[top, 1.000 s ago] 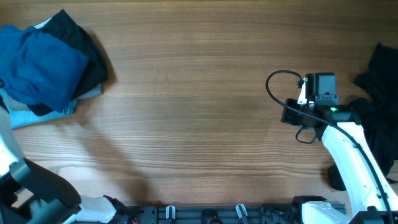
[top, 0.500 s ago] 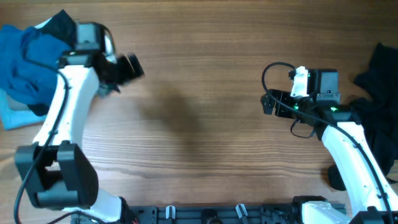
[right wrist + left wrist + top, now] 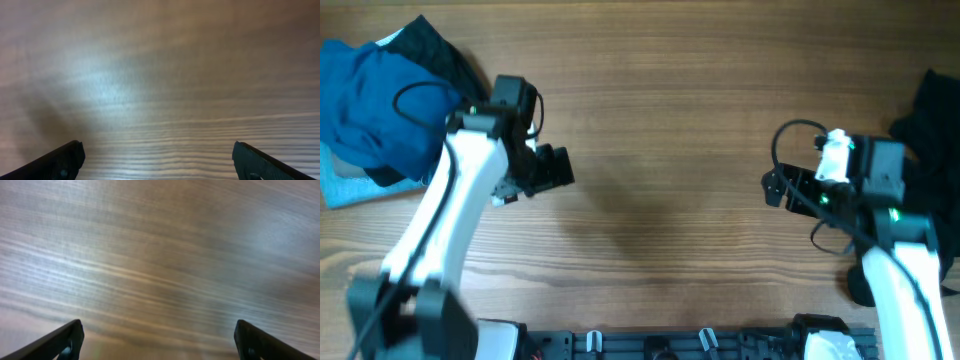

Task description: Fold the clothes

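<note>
The clothes lie in two heaps in the overhead view. A royal-blue top (image 3: 375,110) is bunched at the far left on a black piece (image 3: 445,50) and a light-blue piece (image 3: 350,187). Another black garment (image 3: 932,125) lies at the right edge. My left gripper (image 3: 556,170) hangs open over bare wood, right of the blue heap and apart from it. Left of the black garment, my right gripper (image 3: 776,190) is open too. In each wrist view, the left gripper (image 3: 157,340) and the right gripper (image 3: 157,160) show only wood grain between wide-set fingers.
The wooden table (image 3: 660,110) stretches between the two arms. A black cable (image 3: 790,135) loops above the right wrist. The arm bases and a black rail (image 3: 650,345) line the near edge.
My left arm has swung in from the near left, past the blue heap, and down-right over the wood. The right gripper has opened and the right arm has risen a little.
</note>
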`<control>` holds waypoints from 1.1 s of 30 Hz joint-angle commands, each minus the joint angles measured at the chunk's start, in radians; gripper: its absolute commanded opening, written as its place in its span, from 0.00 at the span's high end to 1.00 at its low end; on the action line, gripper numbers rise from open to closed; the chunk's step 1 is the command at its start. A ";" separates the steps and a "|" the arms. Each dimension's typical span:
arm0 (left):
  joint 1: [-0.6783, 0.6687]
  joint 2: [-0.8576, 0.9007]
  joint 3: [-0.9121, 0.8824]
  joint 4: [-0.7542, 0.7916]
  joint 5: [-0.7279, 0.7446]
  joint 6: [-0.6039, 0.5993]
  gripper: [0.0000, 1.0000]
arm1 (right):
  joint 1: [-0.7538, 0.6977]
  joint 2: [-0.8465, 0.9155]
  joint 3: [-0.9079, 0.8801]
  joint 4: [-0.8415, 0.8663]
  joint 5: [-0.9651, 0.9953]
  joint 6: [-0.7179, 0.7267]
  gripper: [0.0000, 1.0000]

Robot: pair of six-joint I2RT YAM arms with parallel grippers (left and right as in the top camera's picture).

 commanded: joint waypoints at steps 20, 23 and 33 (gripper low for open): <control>-0.048 -0.876 -0.342 0.281 -0.129 -0.063 0.00 | -0.002 -0.328 -0.040 -0.037 0.098 -0.037 0.00; -0.048 -0.876 -0.342 0.281 -0.129 -0.063 0.00 | -0.002 -0.290 -0.040 -0.038 0.098 -0.037 0.00; -0.048 -0.876 -0.342 0.281 -0.129 -0.063 0.00 | 0.003 -0.224 -0.048 -0.039 0.098 -0.039 0.00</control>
